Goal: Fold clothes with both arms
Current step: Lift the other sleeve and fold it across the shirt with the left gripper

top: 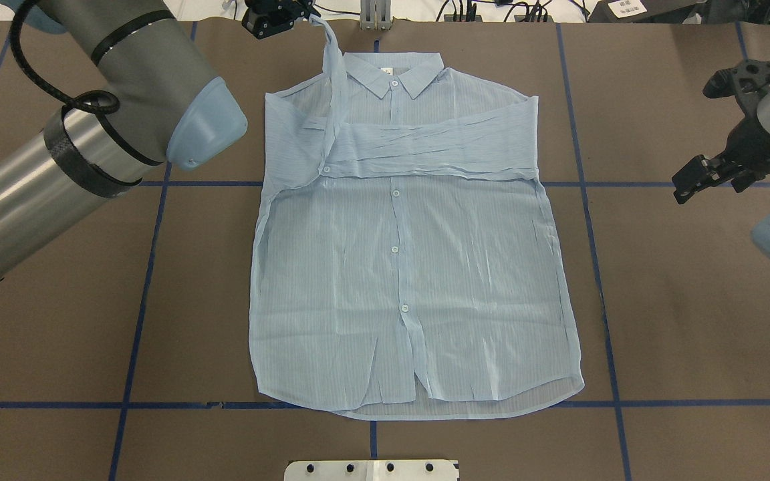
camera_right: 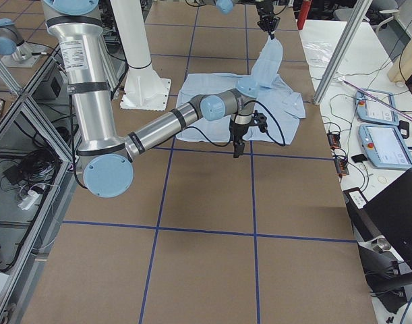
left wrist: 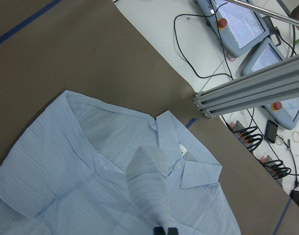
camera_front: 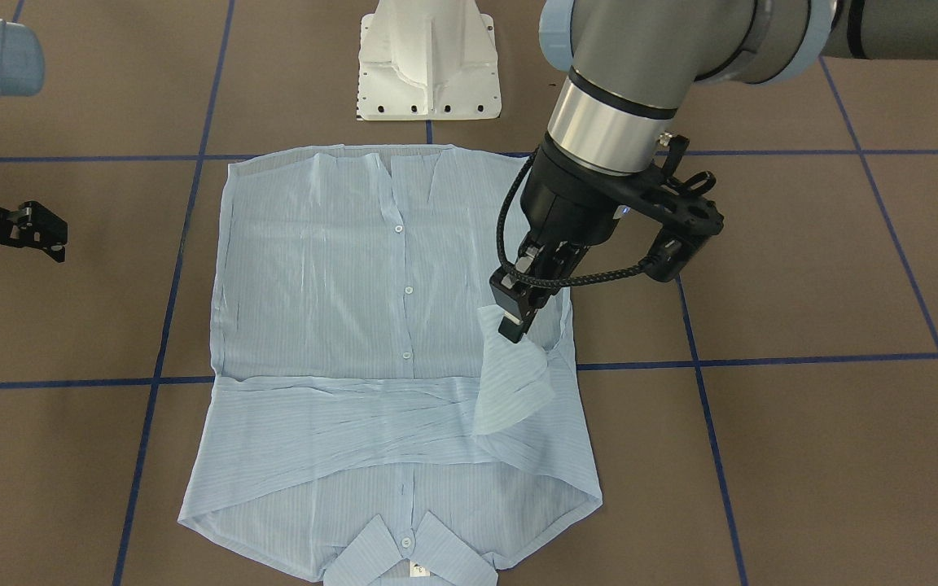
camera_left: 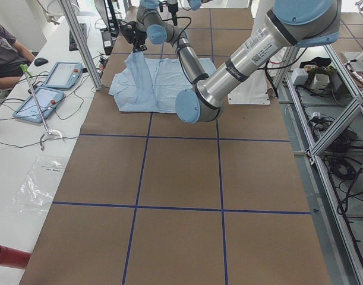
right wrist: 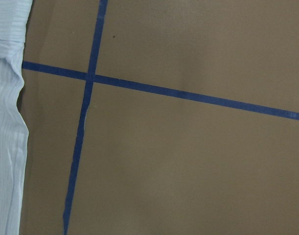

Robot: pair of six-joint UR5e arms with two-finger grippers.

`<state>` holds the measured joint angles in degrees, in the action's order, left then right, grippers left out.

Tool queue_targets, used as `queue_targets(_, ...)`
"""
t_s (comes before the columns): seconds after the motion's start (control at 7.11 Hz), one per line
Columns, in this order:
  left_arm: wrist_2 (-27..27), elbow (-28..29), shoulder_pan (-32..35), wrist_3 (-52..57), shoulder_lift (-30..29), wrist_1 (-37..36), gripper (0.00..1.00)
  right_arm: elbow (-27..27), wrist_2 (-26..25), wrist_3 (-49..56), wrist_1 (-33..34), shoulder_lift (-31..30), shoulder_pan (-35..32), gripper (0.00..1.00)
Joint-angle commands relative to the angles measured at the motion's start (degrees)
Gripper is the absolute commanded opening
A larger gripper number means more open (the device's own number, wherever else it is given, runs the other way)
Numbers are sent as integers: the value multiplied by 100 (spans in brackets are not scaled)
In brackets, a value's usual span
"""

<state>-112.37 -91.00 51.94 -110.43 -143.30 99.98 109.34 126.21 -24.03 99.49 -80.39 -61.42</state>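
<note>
Our left black two-finger gripper is pinched onto the cuff end of one sleeve of the thin pale-blue striped button-up shirt and holds it raised. The sleeve hangs from the fingertips down to the shoulder. Below this gripper the shirt lies flat, front up, on the brown table with blue tape lines. Its other sleeve is folded across the chest, just under the pointed collar. Our right black two-finger gripper hangs over the table with the shirt's edge off to its side, apart from it. We cannot tell whether its fingers are spread or together.
</note>
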Motion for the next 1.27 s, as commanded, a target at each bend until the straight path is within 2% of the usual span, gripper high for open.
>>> queue_targets(0.0, -65, 134, -113, -242, -14, 153, 0, -10, -8, -22, 0, 41, -2, 100)
queue_targets(0.28, -4, 362, -454, -573, 4, 336, 0, -18, -8, -31, 0, 50, -2, 100)
queue_targets(0.42, 283, 538, -718, -898, -31, 677, 0, -36, -8, -40, 0, 68, 7, 100)
queue_targets(0.56, 573, 922, -1034, -1049, -171, 1037, 0, -45, 0, -49, 0, 76, 7, 100)
queue_targets(0.7, 768, 1544, -1263, -1155, -477, 1241, 0, -45, 0, -49, 0, 77, 7, 100)
queue_targets(0.84, 1292, 2168, -1735, -1156, -749, 1452, 0, -45, 9, -49, 0, 77, 7, 100)
queue_targets(1.13, 1516, 2954, -2098, -1139, -1024, 2162, 1, -45, 62, -66, 0, 129, 7, 100)
